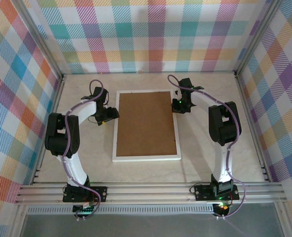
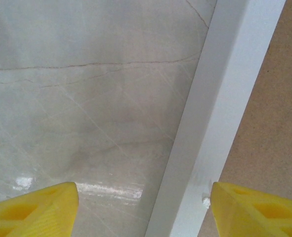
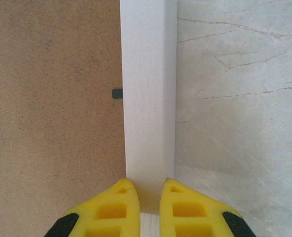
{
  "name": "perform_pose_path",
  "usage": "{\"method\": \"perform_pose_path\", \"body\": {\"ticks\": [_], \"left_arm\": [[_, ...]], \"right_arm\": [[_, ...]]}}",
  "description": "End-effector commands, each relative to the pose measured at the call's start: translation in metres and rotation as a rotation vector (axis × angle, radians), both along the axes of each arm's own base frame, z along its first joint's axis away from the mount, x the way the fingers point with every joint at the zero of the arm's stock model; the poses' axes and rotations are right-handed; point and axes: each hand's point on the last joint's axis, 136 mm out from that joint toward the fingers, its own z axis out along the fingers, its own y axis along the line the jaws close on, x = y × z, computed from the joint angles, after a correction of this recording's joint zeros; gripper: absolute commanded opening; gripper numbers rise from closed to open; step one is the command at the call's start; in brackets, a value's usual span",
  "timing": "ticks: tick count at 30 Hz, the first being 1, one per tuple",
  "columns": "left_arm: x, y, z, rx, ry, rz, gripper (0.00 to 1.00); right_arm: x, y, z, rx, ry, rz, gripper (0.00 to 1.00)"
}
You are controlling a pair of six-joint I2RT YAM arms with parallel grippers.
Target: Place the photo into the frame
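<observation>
The frame (image 1: 146, 158) lies flat in the middle of the table with its brown backing board (image 1: 146, 123) facing up inside a narrow white border. The photo is out of view. My right gripper (image 1: 177, 105) is at the frame's right rail near the far corner; in the right wrist view it (image 3: 149, 190) is shut on that white rail (image 3: 148, 98). My left gripper (image 1: 111, 114) is at the left rail, open (image 2: 145, 197). One yellow finger (image 2: 37, 210) is over the table and the other (image 2: 254, 207) over the board, with the rail (image 2: 225, 98) between them.
The pale marble tabletop (image 1: 86, 158) runs all round the frame. Checked walls (image 1: 146, 34) close the back and both sides. A small dark tab (image 3: 117, 93) sits on the board against the right rail. A metal rail (image 1: 150, 191) crosses the near edge by the arm bases.
</observation>
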Motion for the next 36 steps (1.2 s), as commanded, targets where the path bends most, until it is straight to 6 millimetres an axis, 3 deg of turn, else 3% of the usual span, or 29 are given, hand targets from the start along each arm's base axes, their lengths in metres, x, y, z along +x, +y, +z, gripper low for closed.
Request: {"method": "perform_pose_path", "body": {"ticks": [1, 9, 16, 21, 27, 36], "left_arm": [[0.002, -0.002, -0.006, 0.003, 0.018, -0.023, 0.72], [-0.008, -0.012, -0.026, -0.029, 0.075, -0.032, 0.71], [-0.037, -0.025, -0.046, -0.017, 0.147, -0.058, 0.71], [-0.037, -0.016, -0.037, 0.031, 0.131, -0.054, 0.71], [-0.035, -0.028, -0.033, -0.018, 0.129, -0.053, 0.71], [-0.057, -0.025, -0.032, -0.008, 0.175, -0.034, 0.71]], "right_arm": [[-0.030, -0.001, -0.029, -0.017, 0.133, 0.002, 0.11], [-0.030, 0.001, -0.029, -0.009, 0.137, 0.007, 0.11], [-0.029, 0.003, -0.029, -0.001, 0.138, 0.001, 0.10], [-0.029, 0.001, -0.028, -0.007, 0.134, -0.002, 0.10], [-0.029, 0.001, -0.028, -0.005, 0.137, -0.012, 0.11], [-0.028, -0.001, -0.030, -0.019, 0.143, -0.027, 0.10]]}}
